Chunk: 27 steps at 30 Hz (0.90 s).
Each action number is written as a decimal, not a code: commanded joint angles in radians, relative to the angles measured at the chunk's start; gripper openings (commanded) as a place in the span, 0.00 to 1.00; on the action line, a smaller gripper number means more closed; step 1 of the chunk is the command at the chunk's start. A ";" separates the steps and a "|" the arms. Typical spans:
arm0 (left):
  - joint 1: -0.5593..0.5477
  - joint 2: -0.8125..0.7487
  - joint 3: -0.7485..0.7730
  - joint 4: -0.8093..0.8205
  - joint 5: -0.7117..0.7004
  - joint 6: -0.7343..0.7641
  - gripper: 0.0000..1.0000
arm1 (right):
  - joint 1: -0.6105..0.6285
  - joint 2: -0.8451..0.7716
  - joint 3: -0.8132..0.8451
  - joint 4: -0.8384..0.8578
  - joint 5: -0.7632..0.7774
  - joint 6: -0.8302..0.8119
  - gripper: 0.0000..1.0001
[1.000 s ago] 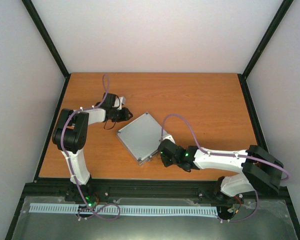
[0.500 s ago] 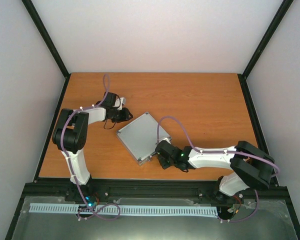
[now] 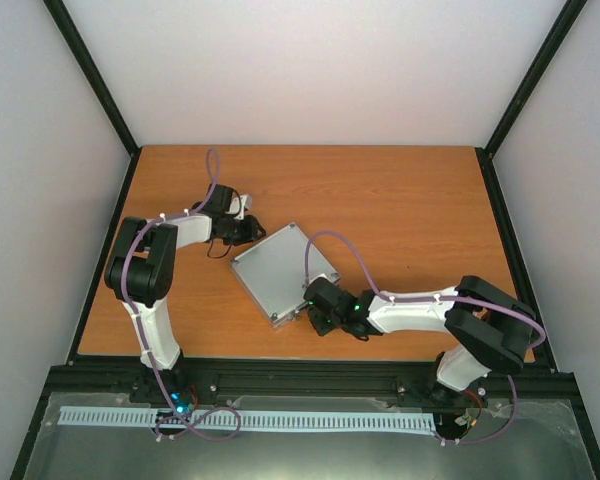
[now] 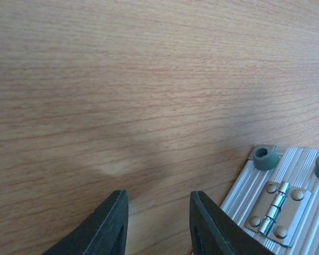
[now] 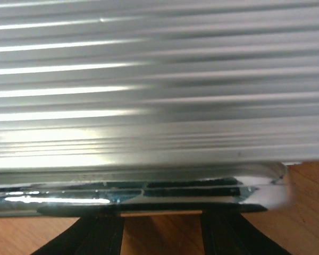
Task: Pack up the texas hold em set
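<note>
In the middle of the surface [image 3: 410,200], the silver case [image 3: 272,268] lies shut and turned cornerwise, with no chips or cards left loose in my views. Over the last second my right arm has slid left along the case's near-right edge. The right gripper [image 5: 162,223] now sits hard against the ribbed wall, its fingers spread with only wood and the chrome lower rim between them, pinching nothing. The case itself has crept a touch towards the left arm. The left gripper [image 4: 158,197] has not moved. It waits parted and empty just beside the hinge [image 4: 274,210] on the far-left side, bracing at most. I judge the packing nearly finished, with the right side feeling for a latch, which I cannot make out clearly.
</note>
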 commanded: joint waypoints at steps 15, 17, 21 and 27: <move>-0.007 0.008 0.023 -0.042 0.002 0.012 0.34 | -0.003 -0.080 -0.034 0.062 -0.057 -0.001 0.43; -0.007 0.006 0.023 -0.045 0.001 0.014 0.34 | -0.003 -0.042 -0.020 0.072 -0.062 -0.003 0.43; -0.007 -0.001 0.020 -0.048 0.001 0.016 0.34 | -0.003 0.013 0.003 0.077 -0.033 0.003 0.43; -0.007 0.000 0.017 -0.044 0.005 0.017 0.34 | -0.003 0.049 0.007 0.109 -0.026 0.005 0.44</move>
